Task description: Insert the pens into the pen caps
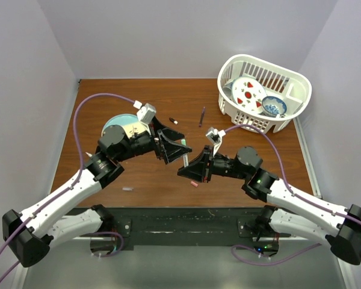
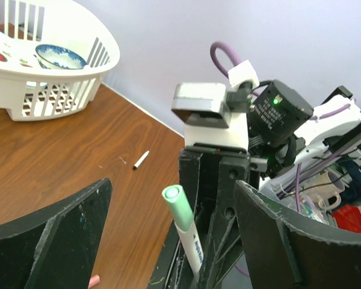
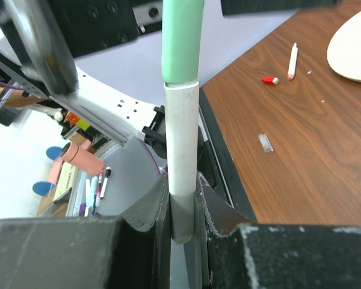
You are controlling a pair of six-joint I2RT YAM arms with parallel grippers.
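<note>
Right hand (image 3: 182, 220) tight around green-capped white pen (image 3: 182, 135)

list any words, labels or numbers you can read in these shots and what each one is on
No text can be read here.
Pen clamped in the right pincer: small blue print on the white barrel, too blurred to read.
Plate in the basket: red shapes only, no letters or numbers.
</note>
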